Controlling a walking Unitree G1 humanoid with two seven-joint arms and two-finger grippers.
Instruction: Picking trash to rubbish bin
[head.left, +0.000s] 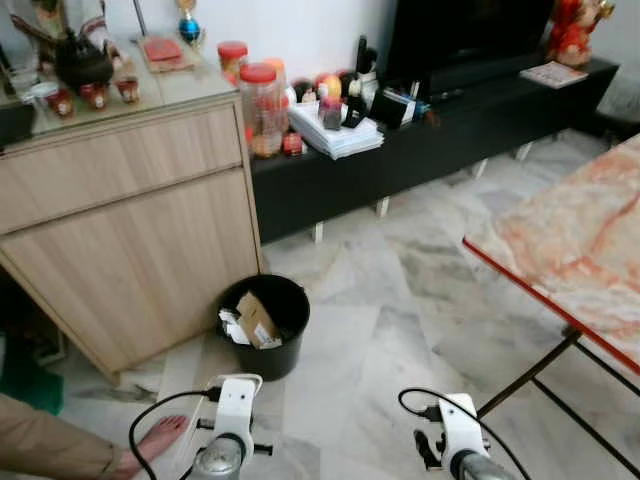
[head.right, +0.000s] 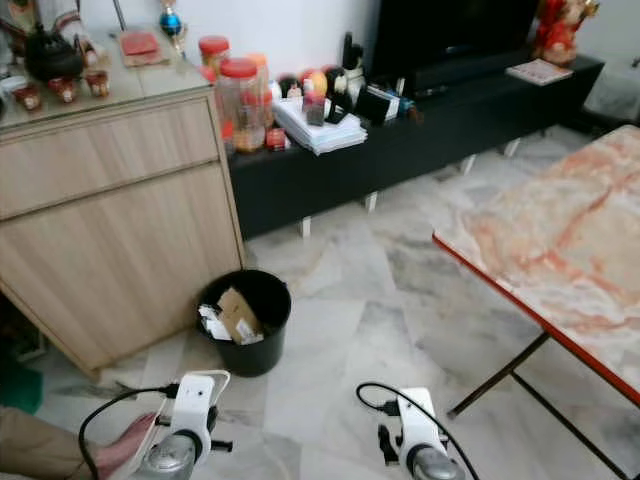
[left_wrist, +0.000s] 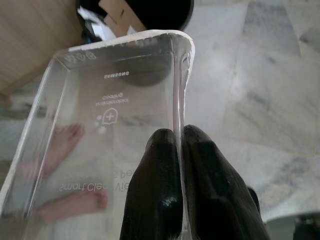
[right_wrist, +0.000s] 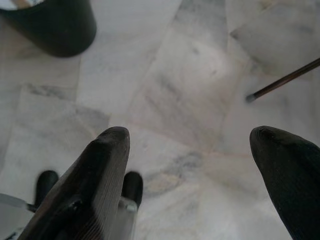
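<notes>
Clearly printed on the clear plastic package (left_wrist: 100, 130) in our left wrist view we can read "SAMSUNG" near its far end, a small plus icon below it, and mirrored lettering that looks like "Smart Clear View", with a fainter line we cannot make out. Our left gripper (left_wrist: 181, 145) has its two black fingers (left_wrist: 160, 185) pressed together on one side wall of that package, pinching it tight. Through the plastic we see a person's bare foot (left_wrist: 65, 142) on the marble floor (left_wrist: 270, 90).

Ahead of us the black rubbish bin (head.left: 264, 326) stands on the floor just beside the wooden cabinet (head.left: 130, 230), with cardboard (head.left: 257, 320) and paper scraps inside; the package is held near it, short of its rim. Our right gripper (right_wrist: 195, 145) hangs over bare marble with its fingers spread wide apart, holding nothing. A marble-topped table (head.left: 580, 240) stands to our right, well apart from the bin
</notes>
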